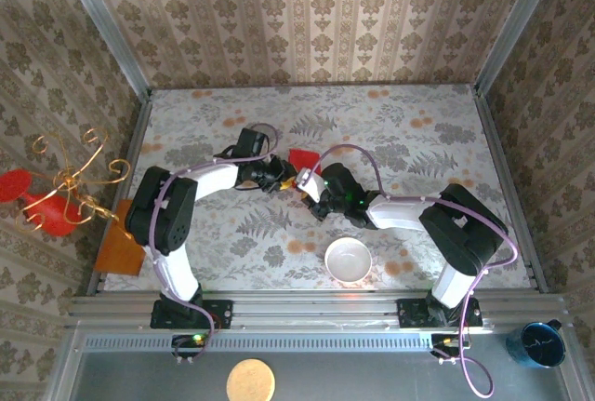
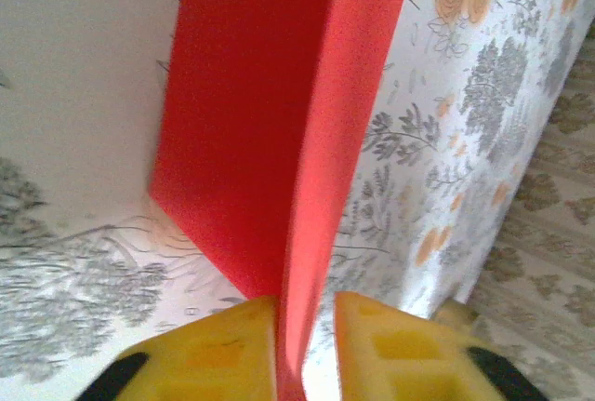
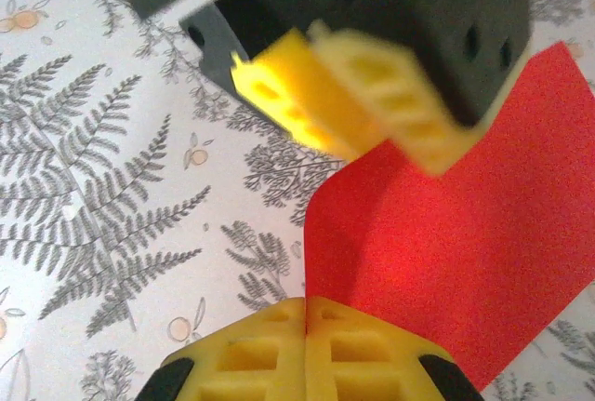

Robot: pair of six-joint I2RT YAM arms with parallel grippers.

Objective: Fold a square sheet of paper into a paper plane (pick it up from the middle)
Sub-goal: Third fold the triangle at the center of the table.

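The square sheet of paper (image 1: pixel 302 157) is bright red and lies mid-table, bent along a crease so that one flap stands up. In the left wrist view the raised flap of the sheet (image 2: pixel 251 122) runs down between the yellow fingers of my left gripper (image 2: pixel 307 303). Those jaws stand slightly apart, the left finger (image 2: pixel 223 345) against the paper and a gap at the right finger. My right gripper (image 3: pixel 307 303) is shut on the sheet's (image 3: pixel 465 243) near edge, right at the crease. From above, the left gripper (image 1: pixel 284 178) and right gripper (image 1: pixel 310 189) almost touch.
A white bowl (image 1: pixel 348 259) sits near the front, right of centre. An orange-brown board (image 1: pixel 121 250) overhangs the table's left edge, beside a red ornament with gold wire curls (image 1: pixel 56 198). A blue cup (image 1: pixel 541 343) and a wooden disc (image 1: pixel 251 382) lie off the table in front.
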